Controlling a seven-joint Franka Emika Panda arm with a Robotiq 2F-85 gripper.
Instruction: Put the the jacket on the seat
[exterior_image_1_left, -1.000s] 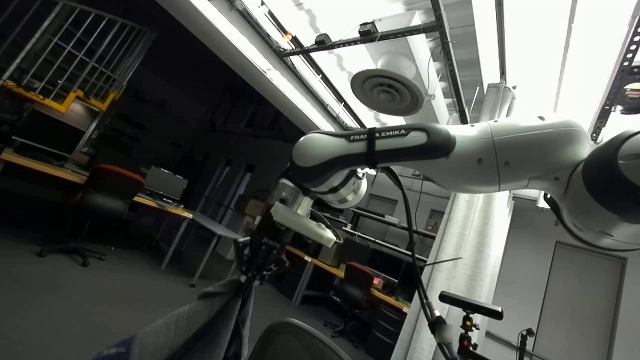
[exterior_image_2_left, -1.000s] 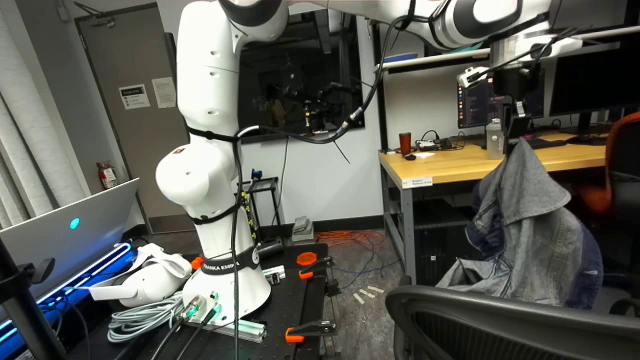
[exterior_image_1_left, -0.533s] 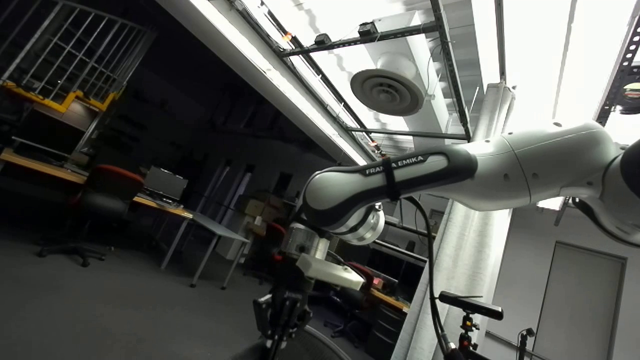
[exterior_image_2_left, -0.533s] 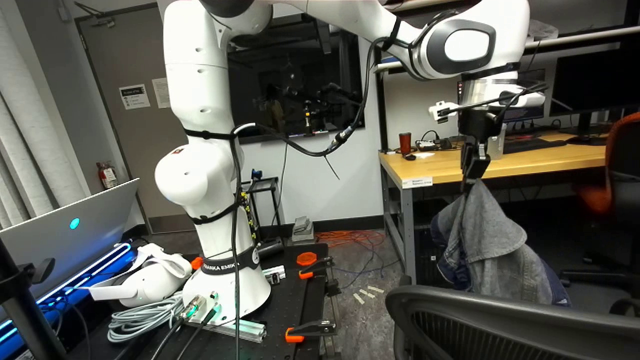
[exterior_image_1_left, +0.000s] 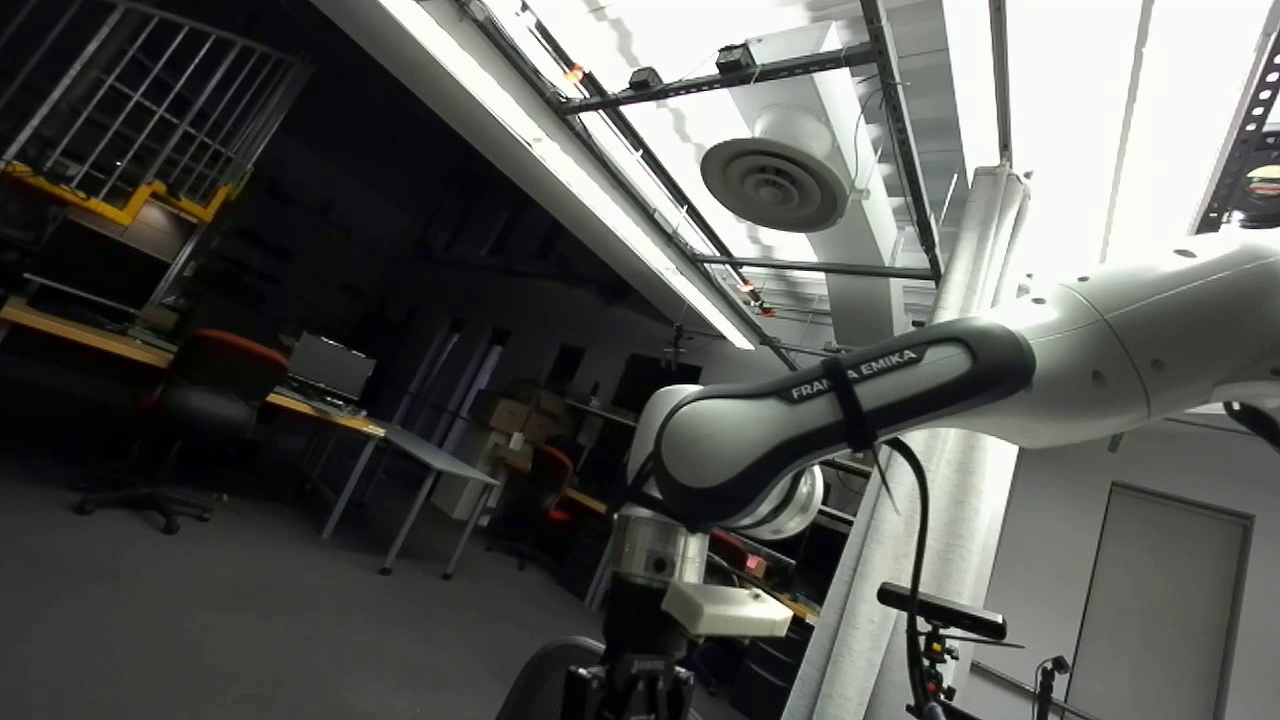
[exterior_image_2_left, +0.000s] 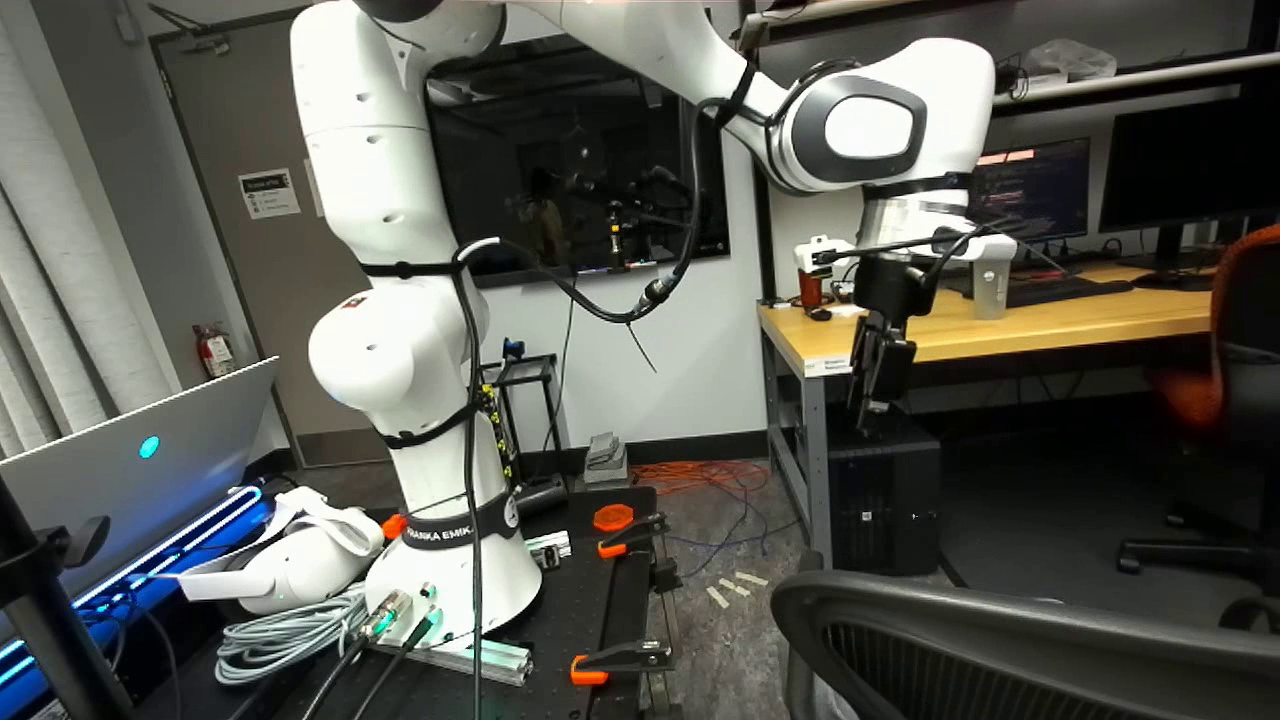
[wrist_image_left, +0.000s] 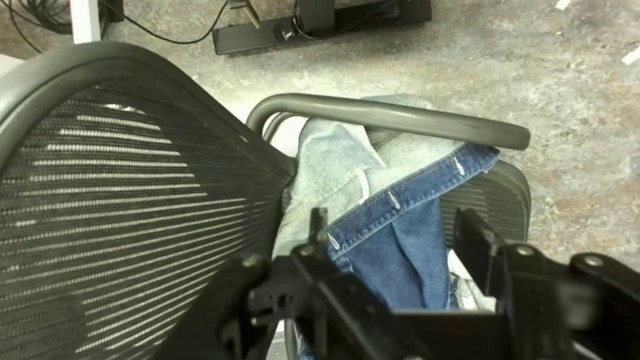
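In the wrist view, a mesh backrest (wrist_image_left: 125, 210) took up the left side. At the centre the denim jacket (wrist_image_left: 387, 207) lay crumpled on the seat (wrist_image_left: 505, 195), its upper part passing beneath an armrest (wrist_image_left: 395, 116). Across the lower centre and right stood the gripper (wrist_image_left: 393, 225), its fingers spread apart, the jacket visible between them.

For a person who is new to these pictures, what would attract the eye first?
Probably the white robot arm, arching across the upper part of an exterior view. In the wrist view, the blue denim jacket lies crumpled on the chair seat, below the open gripper.
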